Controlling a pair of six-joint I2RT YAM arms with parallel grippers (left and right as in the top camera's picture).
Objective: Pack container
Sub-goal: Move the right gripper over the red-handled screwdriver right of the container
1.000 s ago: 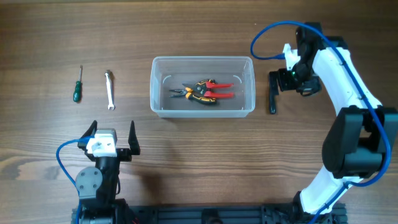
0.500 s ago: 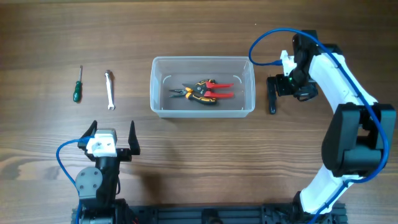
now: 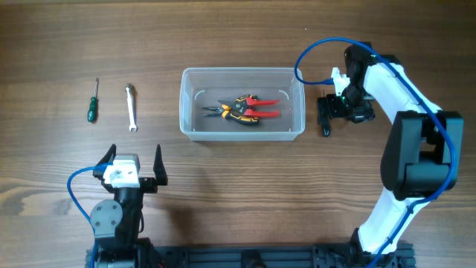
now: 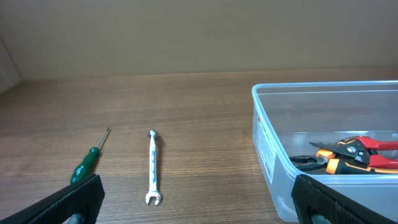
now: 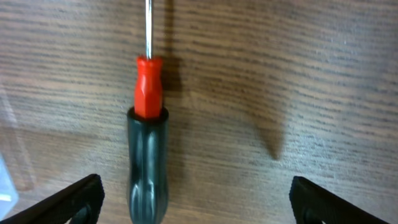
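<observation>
On the wooden table (image 3: 223,30), a green-handled screwdriver (image 3: 92,101) and a small wrench (image 3: 131,108) lie side by side, well apart from the container (image 3: 242,72) on its left. Nothing stands between them and the bin. Inside the container I see pliers (image 3: 242,109) with red and orange-black handles lying flat on the bottom.

My left gripper (image 3: 134,165) is raised well above the table near the table's front edge, fingers spread wide, holding nothing.

My right gripper (image 3: 327,112) hangs just beside the container's right wall, over a black-handled screwdriver (image 5: 147,155) with a red collar. Through the right wrist camera its fingers are spread wide. The screwdriver's handle lies on the table between them, closer to the finger at the frame's left and touching neither as far as I can see. Its shaft points away from the camera.

The container is just to the left of this gripper, close but apart.
</observation>
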